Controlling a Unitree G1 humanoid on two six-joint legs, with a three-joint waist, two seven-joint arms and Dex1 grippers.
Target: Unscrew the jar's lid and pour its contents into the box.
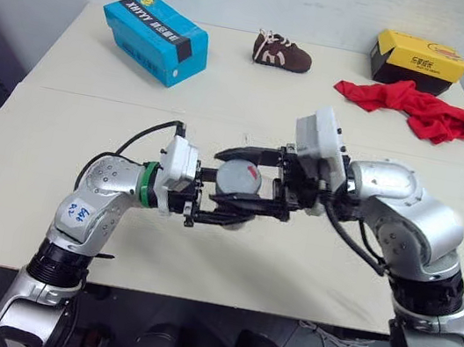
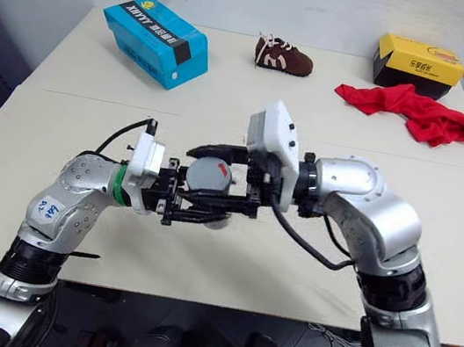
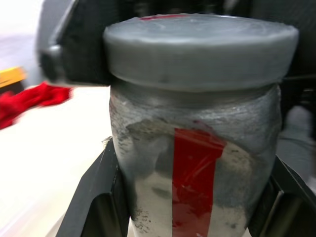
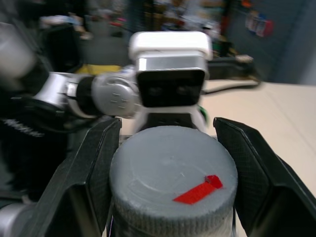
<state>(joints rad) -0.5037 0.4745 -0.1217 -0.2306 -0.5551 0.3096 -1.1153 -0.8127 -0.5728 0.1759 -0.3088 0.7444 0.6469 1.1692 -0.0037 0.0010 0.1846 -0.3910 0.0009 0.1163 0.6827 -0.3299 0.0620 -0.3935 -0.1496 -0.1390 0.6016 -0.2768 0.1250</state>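
A: Where is the jar (image 1: pixel 230 193) relative to the two hands?

B: It is held above the tabletop (image 1: pixel 305 266), between both hands, in front of the torso. The left hand (image 1: pixel 210 197) is clamped fully onto the jar body; in the left wrist view the labelled wall sits between the two black fingers (image 3: pixel 96 197). The jar's long axis is held roughly upright, and the lid (image 1: pixel 240 178) is faced up.

A: And the right hand's state?

B: Its fingers (image 4: pixel 94 163) are set on either side of the lid, one per flank (right wrist view shows the cap and its red mark). The gap to the rim looks small; whether contact is already made cannot be told. Partly closed, not yet judged a firm grip.

A: So the deciding relation?

B: The right hand is lined up across the jar's own axis, pointing at the lid's side, opposite the left hand. A twist about that axis is what unscrewing calls for, with the jar body kept fixed by the left hand. The lid is judged still seated. The contents cannot be made out through the label.
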